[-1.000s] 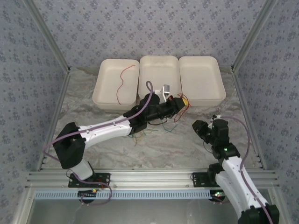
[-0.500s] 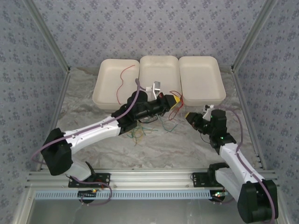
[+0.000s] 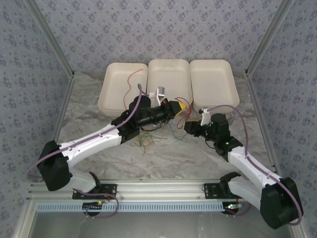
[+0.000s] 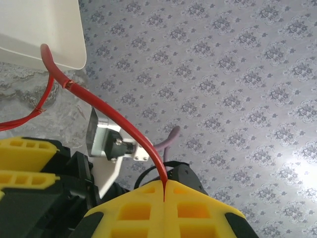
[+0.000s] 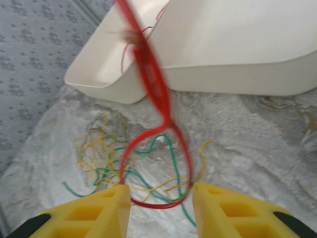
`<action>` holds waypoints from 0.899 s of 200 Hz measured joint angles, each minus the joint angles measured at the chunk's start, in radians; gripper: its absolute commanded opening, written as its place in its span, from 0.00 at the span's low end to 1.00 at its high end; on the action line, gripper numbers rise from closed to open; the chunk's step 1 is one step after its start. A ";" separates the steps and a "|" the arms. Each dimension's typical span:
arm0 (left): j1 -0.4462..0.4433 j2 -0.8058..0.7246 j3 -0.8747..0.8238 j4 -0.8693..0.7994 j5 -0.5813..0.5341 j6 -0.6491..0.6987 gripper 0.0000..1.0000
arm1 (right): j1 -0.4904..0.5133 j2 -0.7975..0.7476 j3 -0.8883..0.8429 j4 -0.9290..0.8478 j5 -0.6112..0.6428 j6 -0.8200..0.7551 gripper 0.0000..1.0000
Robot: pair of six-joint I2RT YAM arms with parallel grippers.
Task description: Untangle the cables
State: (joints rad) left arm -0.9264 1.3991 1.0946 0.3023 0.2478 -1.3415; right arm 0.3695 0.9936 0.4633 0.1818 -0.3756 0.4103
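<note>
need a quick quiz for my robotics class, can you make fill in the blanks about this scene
1. The left gripper is shut on a ___ cable.
2. The number of white trays along the far side is ___.
3. The right gripper has its jaws ___, with a cable loop between them.

Missing words: red; three; open

Red, green and yellow cables [image 5: 154,87]; white trays [image 3: 168,74].
</note>
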 measured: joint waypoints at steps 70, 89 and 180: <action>0.011 -0.039 -0.003 -0.040 0.002 0.014 0.00 | 0.069 0.114 0.020 0.096 0.043 -0.065 0.31; 0.017 -0.040 -0.006 -0.050 0.003 0.014 0.00 | 0.084 0.114 0.026 0.122 0.053 -0.072 0.30; 0.019 -0.095 -0.016 -0.079 0.003 0.017 0.00 | 0.108 0.241 0.112 0.174 0.074 -0.104 0.15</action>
State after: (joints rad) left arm -0.9070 1.3045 1.0786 0.2230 0.2508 -1.3243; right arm 0.4770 1.2343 0.5755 0.3561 -0.3019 0.3061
